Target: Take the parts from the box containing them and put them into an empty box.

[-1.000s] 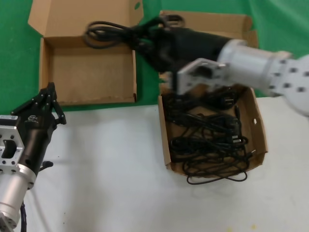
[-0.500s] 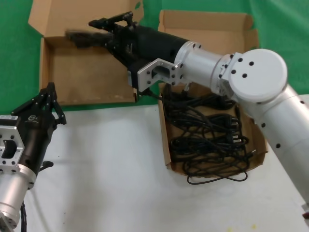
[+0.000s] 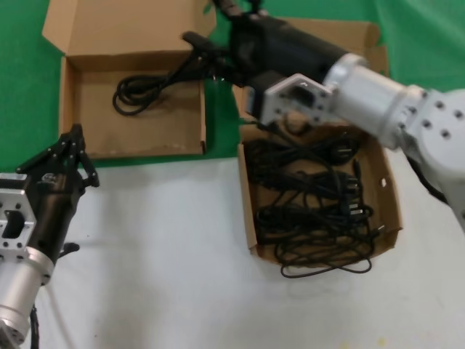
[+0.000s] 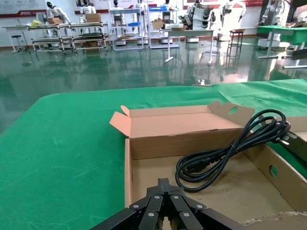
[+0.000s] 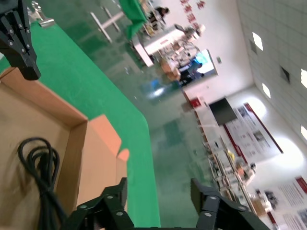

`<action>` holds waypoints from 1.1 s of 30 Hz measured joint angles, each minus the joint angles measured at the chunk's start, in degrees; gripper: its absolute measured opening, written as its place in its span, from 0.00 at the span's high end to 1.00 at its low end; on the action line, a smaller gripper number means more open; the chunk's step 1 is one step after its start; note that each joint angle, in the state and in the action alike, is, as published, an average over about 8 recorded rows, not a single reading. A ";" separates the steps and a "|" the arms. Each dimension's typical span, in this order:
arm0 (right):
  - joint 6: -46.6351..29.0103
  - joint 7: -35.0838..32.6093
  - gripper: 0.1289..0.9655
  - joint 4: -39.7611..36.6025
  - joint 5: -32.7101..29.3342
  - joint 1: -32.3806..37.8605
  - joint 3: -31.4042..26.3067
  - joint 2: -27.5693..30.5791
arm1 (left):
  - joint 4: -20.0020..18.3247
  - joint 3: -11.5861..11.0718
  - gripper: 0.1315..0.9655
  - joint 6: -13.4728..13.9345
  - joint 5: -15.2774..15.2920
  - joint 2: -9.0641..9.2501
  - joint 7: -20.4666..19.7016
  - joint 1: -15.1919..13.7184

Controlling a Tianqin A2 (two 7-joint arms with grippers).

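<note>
Right end effector (image 3: 218, 29) partly open, empty; power cord (image 3: 149, 83) lies diagonally in shallow box (image 3: 73, 116)

The right arm (image 3: 349, 94) hides the cord's (image 3: 145, 87) plug end, seemingly.

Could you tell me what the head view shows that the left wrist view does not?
Only the head view shows the squarish box full of tangled power cords, the white table, and the open right pincer raised between the boxes. The left wrist view, unlike the head view, shows the hall behind the green cloth. Both show the wide shallow box, one looped power cord lying in it, and the idle, shut left pincer.
</note>
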 joint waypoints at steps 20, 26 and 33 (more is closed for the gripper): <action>3.64 10.24 0.21 9.58 0.16 -10.28 4.12 5.69 | 0.04 -0.05 0.93 -0.16 -0.15 0.00 0.10 0.11; 5.53 13.24 0.10 10.02 1.70 -13.32 5.76 5.44 | 0.08 -0.11 0.86 -0.31 -0.30 0.01 0.20 0.21; 7.84 16.90 0.06 10.55 3.58 -17.02 7.74 5.15 | 0.12 -0.17 0.79 -0.49 -0.47 0.01 0.31 0.33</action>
